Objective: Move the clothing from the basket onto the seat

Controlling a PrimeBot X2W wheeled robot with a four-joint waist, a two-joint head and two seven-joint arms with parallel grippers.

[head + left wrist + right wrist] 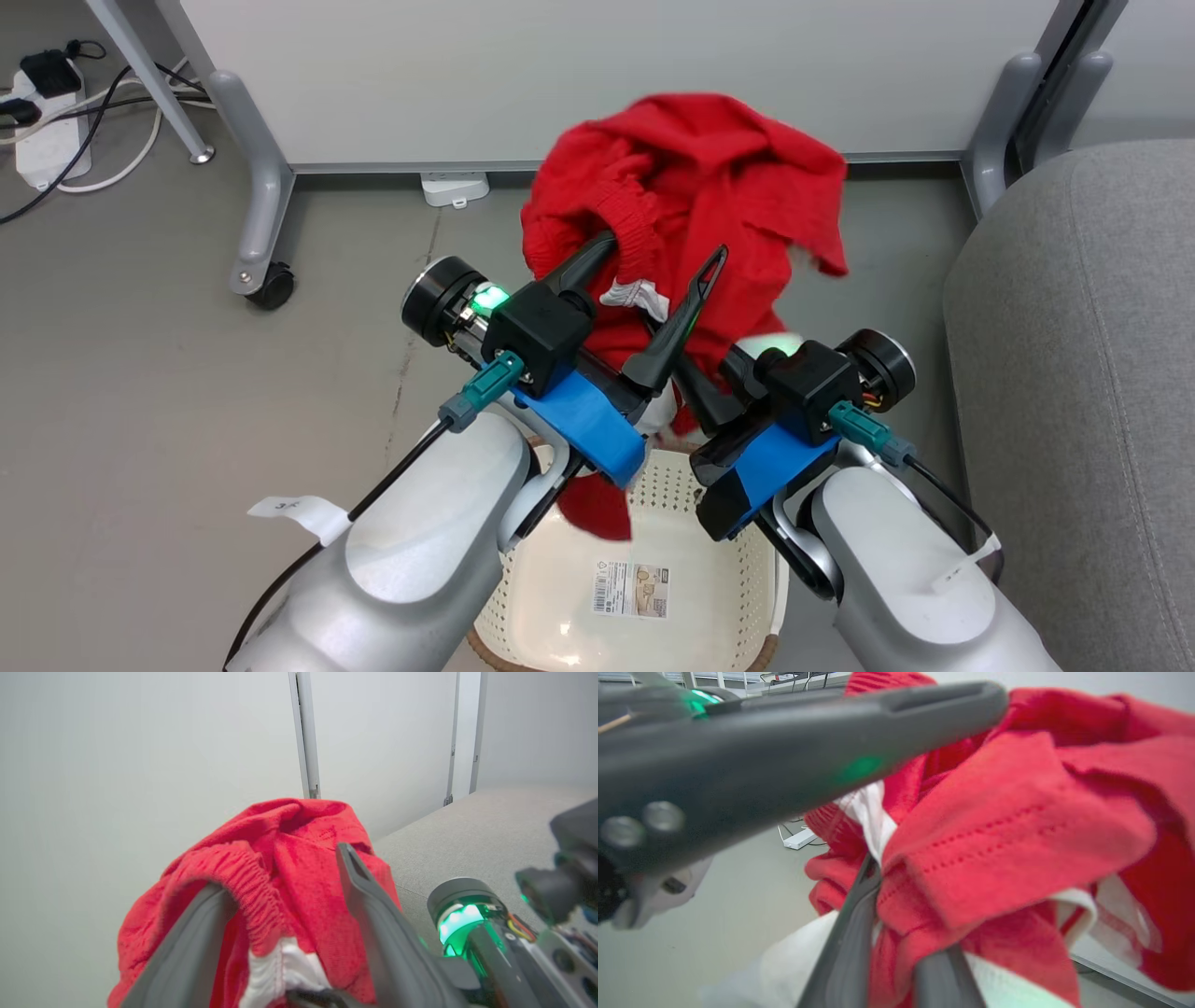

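While the bright red soft-fabric garment (691,177) hangs above the cream perforated plastic basket (738,560), hooked over the wide-spread left end effector (663,250) (the right end effector (896,924) pinches a fold), swinging toward the grey upholstered seat (1074,373) could shed it.

Head cam looks steeply down at the basket (738,551) and floor (187,392); both wrist cams sit close on the clothing (691,177), shared by all three views, left one also facing the seat (467,830).
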